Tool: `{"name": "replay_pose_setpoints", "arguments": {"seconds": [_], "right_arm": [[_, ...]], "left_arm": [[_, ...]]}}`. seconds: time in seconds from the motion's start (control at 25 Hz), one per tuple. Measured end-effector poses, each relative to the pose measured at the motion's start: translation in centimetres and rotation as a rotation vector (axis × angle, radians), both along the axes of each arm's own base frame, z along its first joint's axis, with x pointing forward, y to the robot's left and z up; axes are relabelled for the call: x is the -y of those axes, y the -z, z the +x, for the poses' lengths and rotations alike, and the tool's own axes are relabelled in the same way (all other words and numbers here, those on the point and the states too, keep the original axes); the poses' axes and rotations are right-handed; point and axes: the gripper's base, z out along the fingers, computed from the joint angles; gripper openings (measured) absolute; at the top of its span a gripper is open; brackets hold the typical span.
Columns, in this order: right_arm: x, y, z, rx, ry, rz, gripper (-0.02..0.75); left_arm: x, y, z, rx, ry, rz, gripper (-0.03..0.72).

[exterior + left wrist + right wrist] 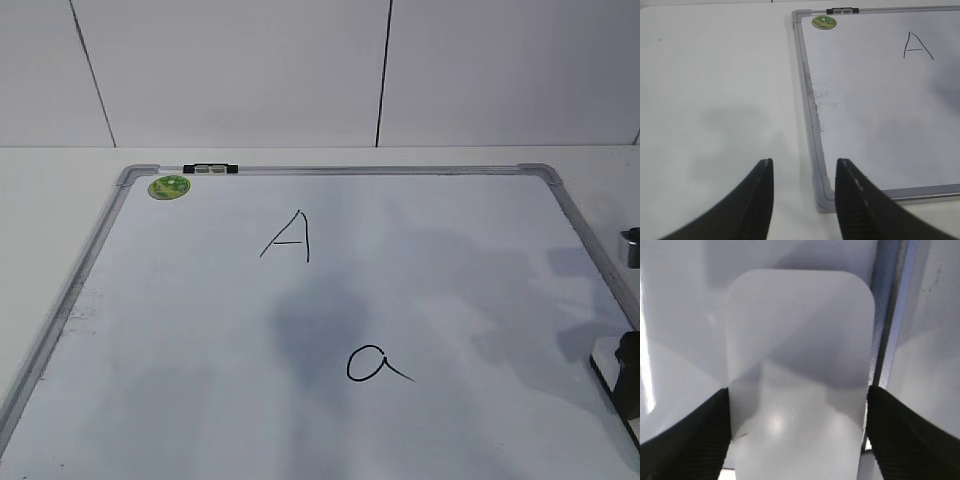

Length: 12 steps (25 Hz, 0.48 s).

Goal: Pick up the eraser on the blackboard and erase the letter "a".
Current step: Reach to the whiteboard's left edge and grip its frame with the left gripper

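Observation:
The blackboard (200,330) is a white board with a grey frame lying flat on the table. The letter "a" (372,364) is drawn low and right of the board's middle. The eraser (800,365), a white block with rounded corners, lies on the board by its right frame; only its edge shows in the exterior view (603,358). My right gripper (797,390) has a jaw against each long side of the eraser, and it shows at the right edge of the exterior view (630,365). My left gripper (802,162) is open and empty over the board's near left corner (822,200).
A capital "A" (290,238) is drawn above the middle of the board. A round green sticker (169,186) sits in the far left corner. A black-and-silver clip (210,169) is on the far frame. A grey metal part (630,247) shows at the right edge. White table (715,100) lies left of the board.

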Motion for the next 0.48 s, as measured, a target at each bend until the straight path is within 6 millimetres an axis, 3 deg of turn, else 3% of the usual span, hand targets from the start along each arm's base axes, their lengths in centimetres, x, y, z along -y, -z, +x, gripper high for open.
{"name": "replay_pose_setpoints", "arguments": {"seconds": [0.36, 0.48], "right_arm": [[0.0, 0.31, 0.29, 0.009, 0.0, -0.001, 0.629], [-0.04, 0.31, 0.3, 0.01, 0.0, 0.001, 0.591]], "left_arm": [[0.0, 0.0, 0.0, 0.0, 0.0, 0.0, 0.307], [0.0, 0.0, 0.0, 0.0, 0.0, 0.0, 0.307]]}}
